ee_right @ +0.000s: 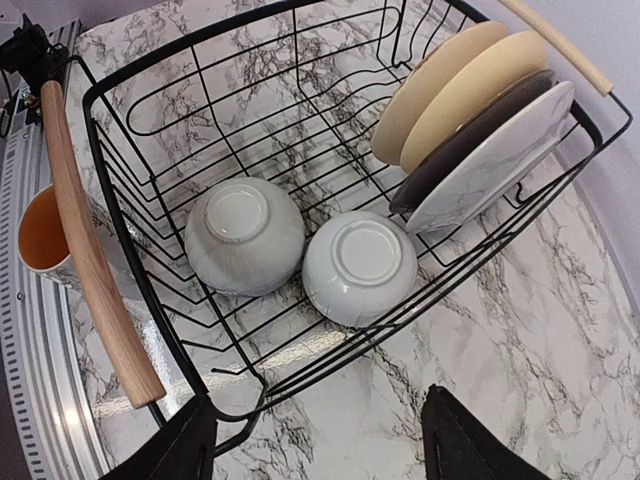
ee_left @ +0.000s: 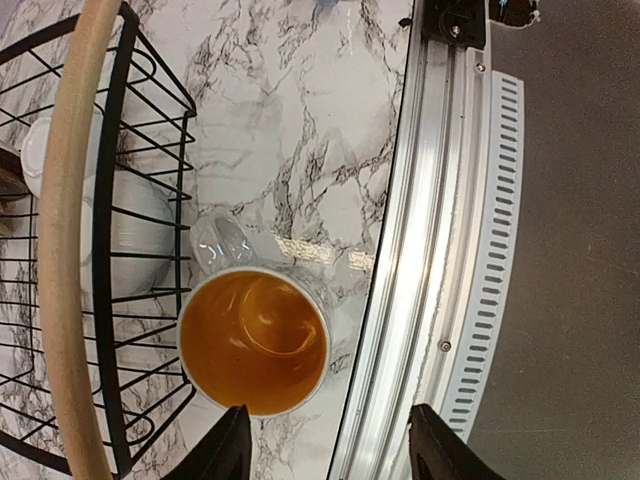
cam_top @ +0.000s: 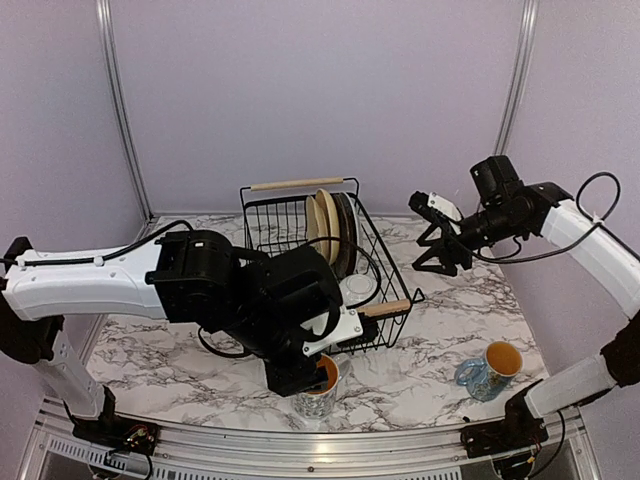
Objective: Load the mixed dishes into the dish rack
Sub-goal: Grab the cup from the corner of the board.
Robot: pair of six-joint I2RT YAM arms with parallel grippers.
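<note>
**Object to be handled.** One patterned mug [ee_left: 253, 340] stands upright on the tabletop [ee_left: 300, 130], orange interior facing up. It sits just beside the near wall of the dish rack [ee_right: 95, 260], between that wall and the aluminium rail [ee_left: 420, 250]. Whether it touches the wire cannot be told. A second mug [cam_top: 495, 365] stands well apart, at the lower right of the top view.

**Handling properties (judged).** The mug looks like glazed ceramic – rigid, brittle on impact, slick under the pads and moderately heavy for its size.
- Recommended hold: pinch the rim wall, one finger inside and one outside, or span the body.
- The mug's handle sticks out on the side towards the rack, so do not plan the grasp around it.
- Lift clear of the wooden bar [ee_left: 70, 250] before crossing into the rack.

**Left hand [ee_left: 328, 430].** It is released, with the jaws apart and nothing between them. In the left wrist view the mug lies at lower centre-left, directly above the left finger. The gap between the fingers lies to the mug's lower right, over the tabletop edge and the rail. The hand is therefore offset and needs to shift toward the mug before closing.

**Right hand [ee_right: 320, 425].** It is released and empty – it hangs in the air beyond the rack's right side.

**Rack contents.** Two white bowls [ee_right: 245, 235] lie upside down, and the plates [ee_right: 470, 110] stand on edge at the upper right.
</note>
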